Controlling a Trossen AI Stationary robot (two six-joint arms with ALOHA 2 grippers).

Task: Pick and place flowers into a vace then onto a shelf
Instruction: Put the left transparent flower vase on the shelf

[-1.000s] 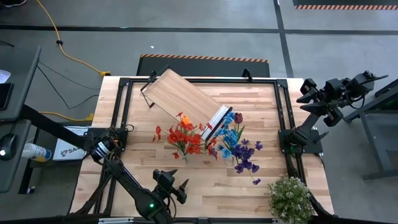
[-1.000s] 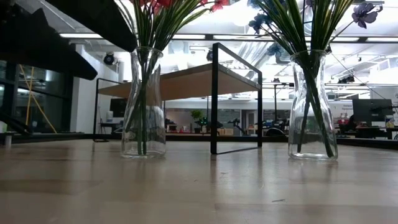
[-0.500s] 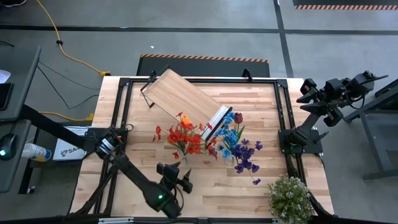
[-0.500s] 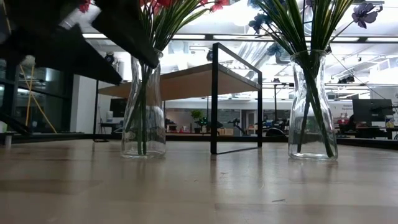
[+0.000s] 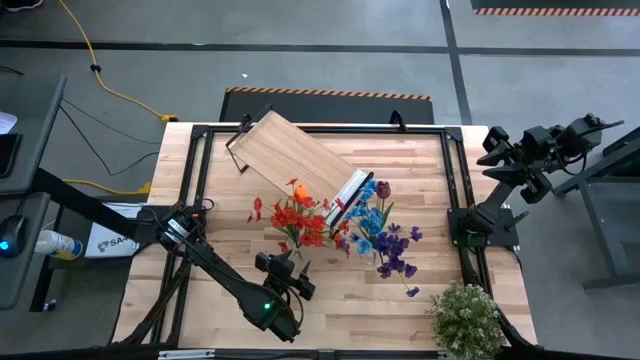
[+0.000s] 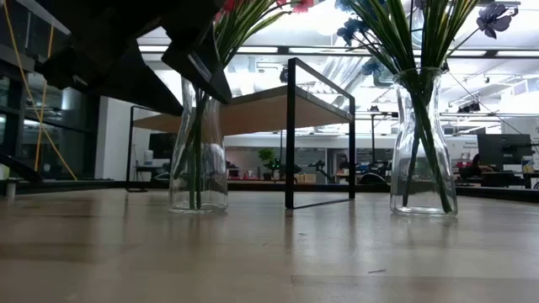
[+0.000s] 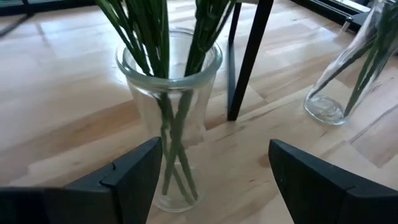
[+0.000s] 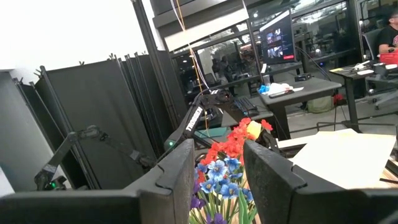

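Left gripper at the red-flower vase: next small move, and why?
Probably ease the left gripper forward until its open fingers straddle the vase holding the red flowers, then close. In the left wrist view the vase sits just ahead, nearer one finger than centred. The right gripper waits off the table's edge.

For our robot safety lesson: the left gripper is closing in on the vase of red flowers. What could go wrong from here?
1. The open left gripper sits off-centre to the glass vase; one finger may knock it over.
2. The shelf leg stands just behind the vase, so a push could drive the vase into it.
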